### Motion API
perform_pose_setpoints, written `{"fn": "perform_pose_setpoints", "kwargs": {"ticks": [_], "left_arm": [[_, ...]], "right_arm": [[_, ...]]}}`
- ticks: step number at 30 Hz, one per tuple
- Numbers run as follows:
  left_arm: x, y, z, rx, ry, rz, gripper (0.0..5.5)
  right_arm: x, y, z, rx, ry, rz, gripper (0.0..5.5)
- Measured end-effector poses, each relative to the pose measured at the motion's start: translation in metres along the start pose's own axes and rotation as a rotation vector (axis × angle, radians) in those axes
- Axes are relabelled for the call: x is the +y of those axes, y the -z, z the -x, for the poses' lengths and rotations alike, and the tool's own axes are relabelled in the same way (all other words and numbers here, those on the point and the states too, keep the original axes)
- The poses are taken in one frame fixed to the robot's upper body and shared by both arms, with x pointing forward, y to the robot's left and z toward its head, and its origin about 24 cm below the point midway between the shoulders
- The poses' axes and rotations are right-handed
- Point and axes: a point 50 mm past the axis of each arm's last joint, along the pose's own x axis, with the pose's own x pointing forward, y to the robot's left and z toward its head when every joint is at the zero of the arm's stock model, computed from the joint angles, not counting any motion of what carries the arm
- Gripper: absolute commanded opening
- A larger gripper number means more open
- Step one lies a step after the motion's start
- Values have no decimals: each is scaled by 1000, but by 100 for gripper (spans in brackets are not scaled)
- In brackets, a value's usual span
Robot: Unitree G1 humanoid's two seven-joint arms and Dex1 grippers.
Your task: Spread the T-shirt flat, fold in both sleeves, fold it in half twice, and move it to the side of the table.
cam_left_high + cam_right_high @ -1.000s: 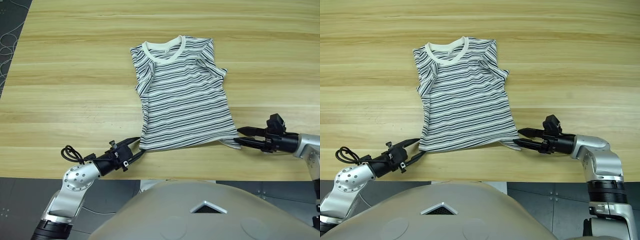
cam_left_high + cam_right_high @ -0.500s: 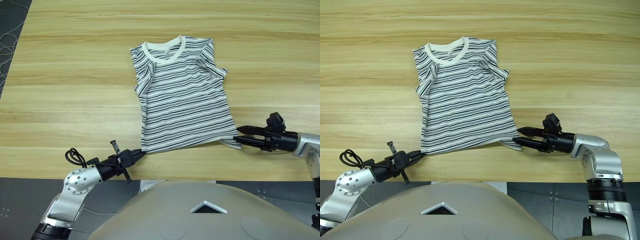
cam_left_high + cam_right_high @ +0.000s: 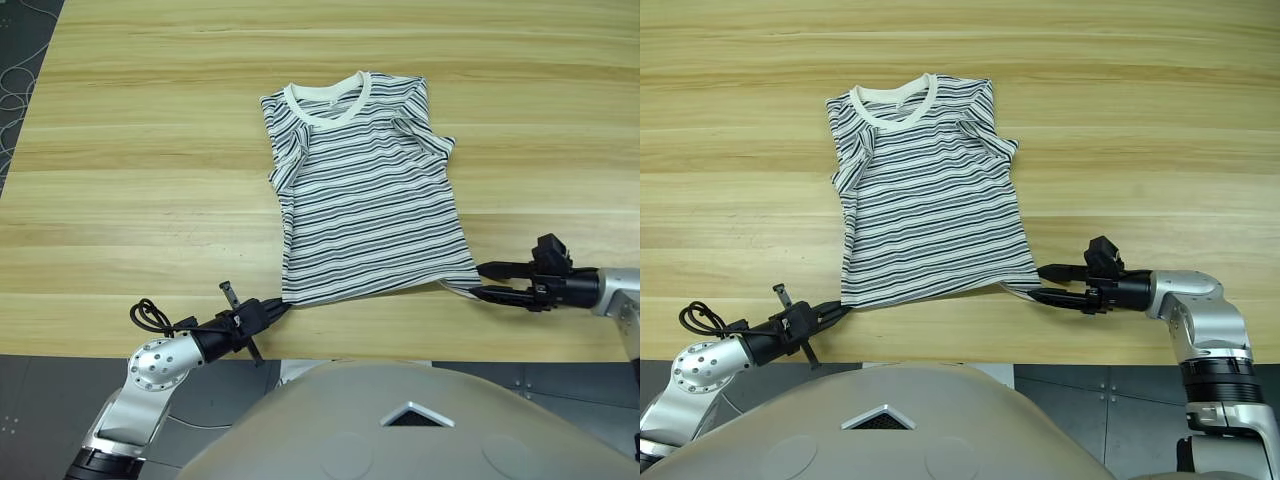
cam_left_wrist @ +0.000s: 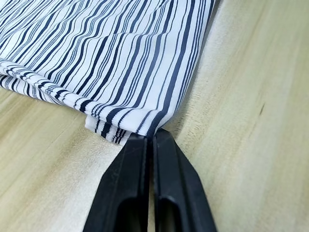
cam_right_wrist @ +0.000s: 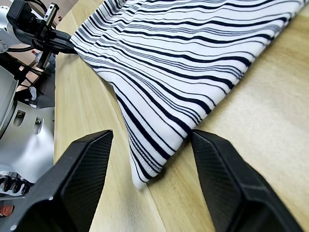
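The striped T-shirt lies on the wooden table, its white collar at the far end and both sleeves bunched inward. My left gripper is shut on the shirt's near-left hem corner, close to the table's near edge; in the left wrist view the black fingers pinch the hem. At the near-right hem corner my right gripper stands open, one finger on each side of the cloth tip. The hem between the two corners lies slightly wavy.
Bare wood stretches wide to the left, right and beyond the shirt. The table's near edge runs just behind both grippers. Grey floor with loose cables shows past the table's left side.
My left gripper went from open to shut on the near-left hem corner. The right gripper drifted slightly right and toward the near edge, still open.
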Motion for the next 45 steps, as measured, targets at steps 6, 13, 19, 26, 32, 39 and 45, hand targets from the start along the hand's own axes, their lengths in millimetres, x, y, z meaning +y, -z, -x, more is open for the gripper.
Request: {"fn": "perform_pose_setpoints", "kwargs": {"ticks": [6,13,19,26,32,39,45], "left_arm": [[-1,0,-1,-3,-12,8,12],[-1,-1,-2,-5,-19,12,10],[-1,-3,-3,-12,-23,9,10],[-1,-3,-3,-13,-28,11,10],[3,-3,-3,-15,-1,41,10],[12,-22,22,-60,342,320,10],[11,-26,24,-43,428,371,10]], "right_arm": [[-2,2,6,10,12,3,299],[9,7,-5,44,-60,7,183],[10,7,-11,58,-47,10,50],[-1,-1,-9,39,46,24,12],[-3,-5,-9,36,47,35,12],[11,-12,-10,99,-121,76,12],[15,-11,-10,159,-200,118,12]]}}
